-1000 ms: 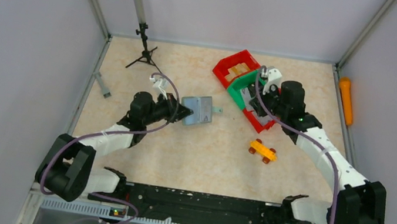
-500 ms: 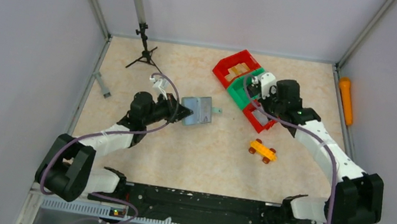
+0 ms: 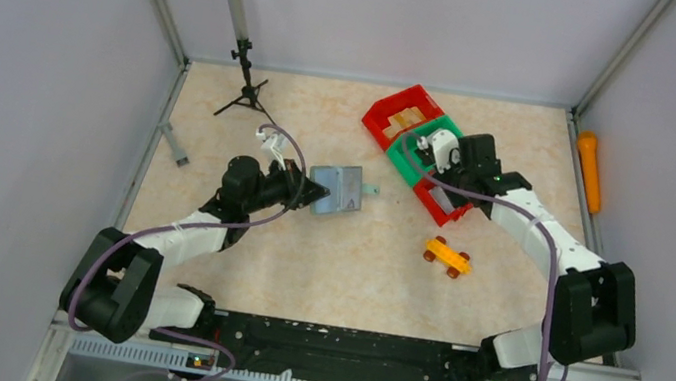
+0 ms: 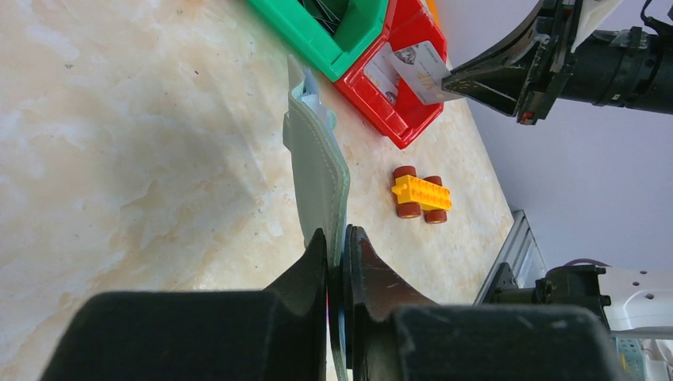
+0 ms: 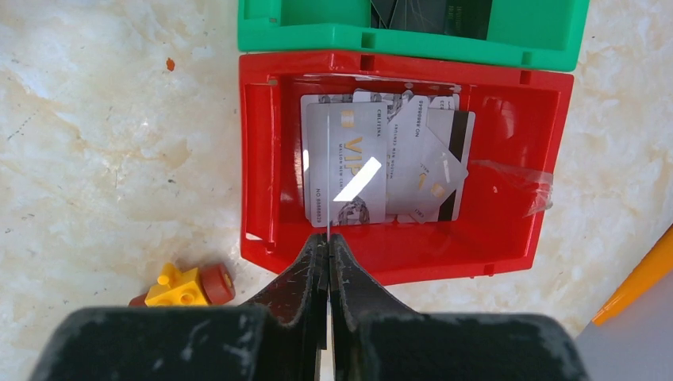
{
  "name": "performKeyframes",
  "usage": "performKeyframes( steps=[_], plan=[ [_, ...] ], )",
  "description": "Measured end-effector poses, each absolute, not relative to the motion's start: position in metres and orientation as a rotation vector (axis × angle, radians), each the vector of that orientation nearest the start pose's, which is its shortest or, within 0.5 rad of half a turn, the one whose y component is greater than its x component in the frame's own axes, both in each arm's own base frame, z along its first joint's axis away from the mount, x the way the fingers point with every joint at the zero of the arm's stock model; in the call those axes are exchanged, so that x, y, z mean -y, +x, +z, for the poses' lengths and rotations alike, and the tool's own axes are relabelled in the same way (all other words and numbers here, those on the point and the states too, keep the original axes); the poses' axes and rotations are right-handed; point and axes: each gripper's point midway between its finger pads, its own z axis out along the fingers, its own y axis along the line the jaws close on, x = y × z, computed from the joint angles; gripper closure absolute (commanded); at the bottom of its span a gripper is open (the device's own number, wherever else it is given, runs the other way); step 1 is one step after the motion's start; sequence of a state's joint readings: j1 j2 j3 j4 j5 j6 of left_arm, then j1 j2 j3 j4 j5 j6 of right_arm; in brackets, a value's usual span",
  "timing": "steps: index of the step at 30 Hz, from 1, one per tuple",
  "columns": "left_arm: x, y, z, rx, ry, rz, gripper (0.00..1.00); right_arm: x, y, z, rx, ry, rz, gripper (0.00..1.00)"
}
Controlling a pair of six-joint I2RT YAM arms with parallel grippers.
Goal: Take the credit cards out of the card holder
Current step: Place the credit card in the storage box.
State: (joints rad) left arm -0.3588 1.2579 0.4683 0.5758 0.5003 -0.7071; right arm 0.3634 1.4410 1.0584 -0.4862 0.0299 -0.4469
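The card holder (image 4: 317, 163) is a thin, soft grey-green wallet with stitched edges and a paler lining. It is held roughly flat above the marbled beige table (image 3: 322, 269). The credit cards (image 5: 413, 171) are stiff, glossy silver-grey rectangles. They lie overlapped in a rigid red plastic bin (image 5: 266, 159). A green bin (image 5: 413, 36) with dark cards inside butts against its far wall. A yellow brick-built toy car (image 4: 421, 194) with brown wheels sits near the red bin. An orange stick (image 3: 590, 171) lies beyond the table's right rail.

The left gripper (image 4: 340, 238) is clamped on the holder's near edge, and the holder reaches away from it. The right gripper (image 5: 327, 248), well apart from the holder, pinches one pale credit card (image 4: 419, 67) by its end over the red bin. The right wrist view shows that card edge-on, as a thin line.
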Motion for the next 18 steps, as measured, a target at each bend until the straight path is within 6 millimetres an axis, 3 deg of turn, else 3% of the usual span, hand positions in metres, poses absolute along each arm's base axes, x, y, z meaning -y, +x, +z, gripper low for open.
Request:
performKeyframes(
  steps=[18],
  plan=[
    [0.226, 0.297, 0.157, -1.923, 0.059, -1.185, 1.0, -0.102, 0.374, 0.092, -2.34, -0.92, 0.019, 1.0]
  ],
)
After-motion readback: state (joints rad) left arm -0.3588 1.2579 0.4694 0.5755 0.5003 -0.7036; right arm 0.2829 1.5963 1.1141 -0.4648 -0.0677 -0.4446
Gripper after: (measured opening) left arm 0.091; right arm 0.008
